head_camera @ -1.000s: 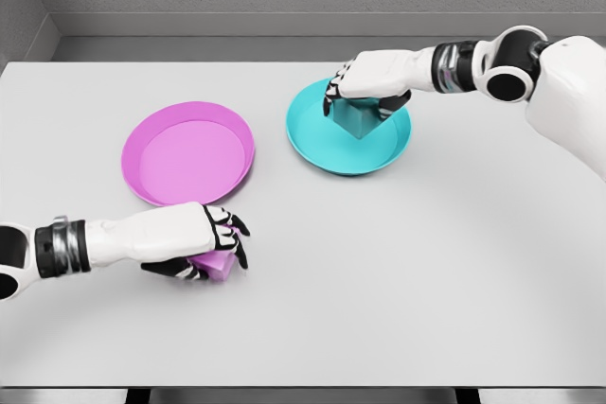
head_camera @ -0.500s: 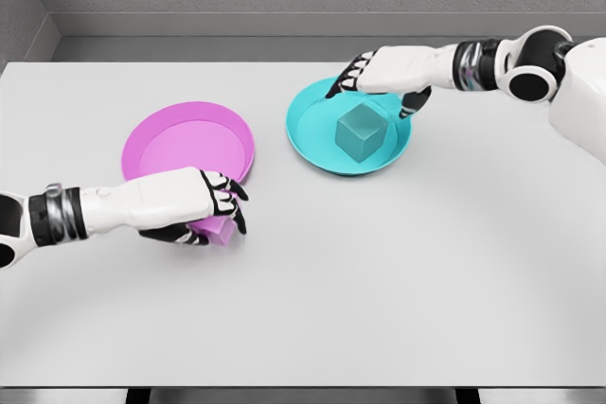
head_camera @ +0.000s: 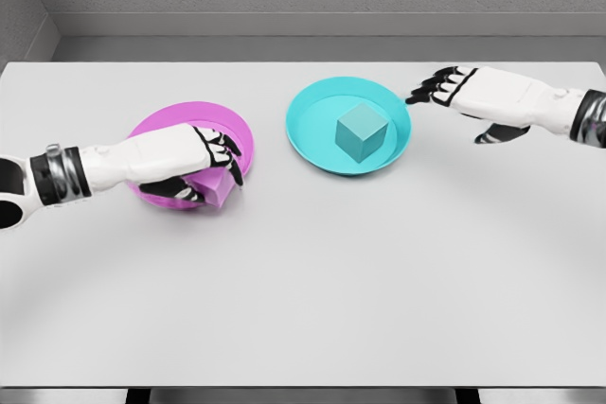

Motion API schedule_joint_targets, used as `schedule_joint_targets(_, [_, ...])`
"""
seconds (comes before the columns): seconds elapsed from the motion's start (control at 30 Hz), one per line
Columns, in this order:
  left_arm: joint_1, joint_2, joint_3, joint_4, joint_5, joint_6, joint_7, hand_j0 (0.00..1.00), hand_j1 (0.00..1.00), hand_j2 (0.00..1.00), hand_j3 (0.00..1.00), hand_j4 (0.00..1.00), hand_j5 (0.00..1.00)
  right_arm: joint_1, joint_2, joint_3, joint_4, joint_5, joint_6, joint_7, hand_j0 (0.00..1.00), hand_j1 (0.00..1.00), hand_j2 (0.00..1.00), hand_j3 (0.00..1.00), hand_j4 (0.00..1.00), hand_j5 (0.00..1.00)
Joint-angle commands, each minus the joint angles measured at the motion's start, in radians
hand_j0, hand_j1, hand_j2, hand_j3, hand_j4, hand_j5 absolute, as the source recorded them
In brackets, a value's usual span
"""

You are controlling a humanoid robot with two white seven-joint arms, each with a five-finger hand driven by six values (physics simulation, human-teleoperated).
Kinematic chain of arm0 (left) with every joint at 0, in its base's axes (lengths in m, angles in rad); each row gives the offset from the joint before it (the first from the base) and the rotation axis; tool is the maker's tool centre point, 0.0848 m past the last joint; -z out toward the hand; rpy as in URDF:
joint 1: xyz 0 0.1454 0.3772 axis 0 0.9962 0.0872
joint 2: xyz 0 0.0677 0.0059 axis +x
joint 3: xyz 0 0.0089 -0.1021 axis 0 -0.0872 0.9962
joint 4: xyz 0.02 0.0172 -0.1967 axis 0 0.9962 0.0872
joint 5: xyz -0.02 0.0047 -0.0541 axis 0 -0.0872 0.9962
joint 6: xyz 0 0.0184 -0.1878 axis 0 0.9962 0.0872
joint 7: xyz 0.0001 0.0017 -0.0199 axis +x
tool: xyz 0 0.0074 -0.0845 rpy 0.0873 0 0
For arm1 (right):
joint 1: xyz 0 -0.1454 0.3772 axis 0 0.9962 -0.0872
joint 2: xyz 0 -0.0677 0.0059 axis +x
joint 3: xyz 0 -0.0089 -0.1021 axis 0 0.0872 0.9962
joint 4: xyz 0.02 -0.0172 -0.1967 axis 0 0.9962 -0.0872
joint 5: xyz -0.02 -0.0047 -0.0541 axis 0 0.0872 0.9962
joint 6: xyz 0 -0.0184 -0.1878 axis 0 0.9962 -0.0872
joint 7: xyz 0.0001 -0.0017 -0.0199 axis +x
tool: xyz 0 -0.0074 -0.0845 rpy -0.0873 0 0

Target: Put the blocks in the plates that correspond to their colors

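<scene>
The white left hand (head_camera: 194, 166) has its fingers curled around the small pink cube (head_camera: 217, 190), holding it over the near rim of the round pink plate (head_camera: 170, 125); a second ago that cube sat gripped on the grey table (head_camera: 312, 272) in front of the plate. The right hand (head_camera: 478, 96), fingers spread and empty, has drawn back right of the round teal plate (head_camera: 308, 130), where the teal cube (head_camera: 362, 132) now lies released.

No text, label, brand, number or sign can be read anywhere on what is in view.
</scene>
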Motion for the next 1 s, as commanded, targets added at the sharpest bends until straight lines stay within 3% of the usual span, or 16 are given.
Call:
schedule_joint_targets(0.0, [-0.002,-0.019,-0.001,0.034,0.007,0.002,-0.001,0.57,0.57,0.57,0.57,0.57,0.57,0.006,-0.014,-0.121,-0.021,-0.007,0.003,-0.012,1.0,1.0,1.0,1.0,1.0,1.0])
schedule_joint_targets(0.07, [-0.017,-0.025,-0.001,0.056,0.007,0.002,0.001,0.57,0.57,0.57,0.57,0.57,0.57,0.083,-0.014,-0.218,-0.022,-0.007,0.003,-0.012,1.0,1.0,1.0,1.0,1.0,1.0])
schedule_joint_targets(0.23, [-0.051,-0.045,-0.002,0.116,0.007,0.002,-0.001,0.57,0.57,0.57,0.57,0.57,0.57,0.21,-0.011,-0.359,-0.021,-0.009,0.003,-0.014,1.0,1.0,1.0,1.0,1.0,1.0])
schedule_joint_targets(0.4, [-0.092,-0.068,-0.009,0.169,0.005,0.002,-0.001,0.58,0.58,0.58,0.58,0.58,0.58,0.328,-0.002,-0.417,-0.024,-0.009,0.003,-0.04,1.0,1.0,1.0,1.0,1.0,1.0])
schedule_joint_targets(0.53, [-0.109,-0.072,-0.021,0.206,0.007,0.002,-0.001,0.6,0.6,0.6,0.6,0.6,0.6,0.439,-0.002,-0.511,-0.145,-0.009,0.003,-0.04,1.0,1.0,1.0,1.0,1.0,1.0])
schedule_joint_targets(0.57, [-0.109,-0.073,-0.021,0.212,0.007,0.002,-0.001,0.64,0.64,0.64,0.64,0.64,0.64,0.443,-0.001,-0.511,-0.153,-0.009,0.003,-0.038,1.0,1.0,1.0,1.0,1.0,1.0])
schedule_joint_targets(0.67, [-0.109,-0.073,-0.019,0.225,0.013,0.002,0.007,0.96,0.96,0.96,0.96,0.96,0.96,0.471,-0.004,-0.546,-0.202,-0.009,0.003,-0.038,1.0,1.0,1.0,1.0,1.0,1.0])
schedule_joint_targets(0.7, [-0.11,-0.073,-0.016,0.234,0.016,0.002,0.007,1.0,1.0,1.0,1.0,1.0,1.0,0.488,-0.002,-0.558,-0.219,-0.009,0.003,-0.04,1.0,1.0,1.0,1.0,1.0,1.0])
schedule_joint_targets(0.97, [-0.129,-0.057,-0.007,0.251,0.024,0.002,0.008,1.0,1.0,1.0,1.0,1.0,1.0,0.611,0.047,-0.659,-0.288,-0.009,0.003,-0.027,1.0,1.0,1.0,1.0,1.0,1.0])
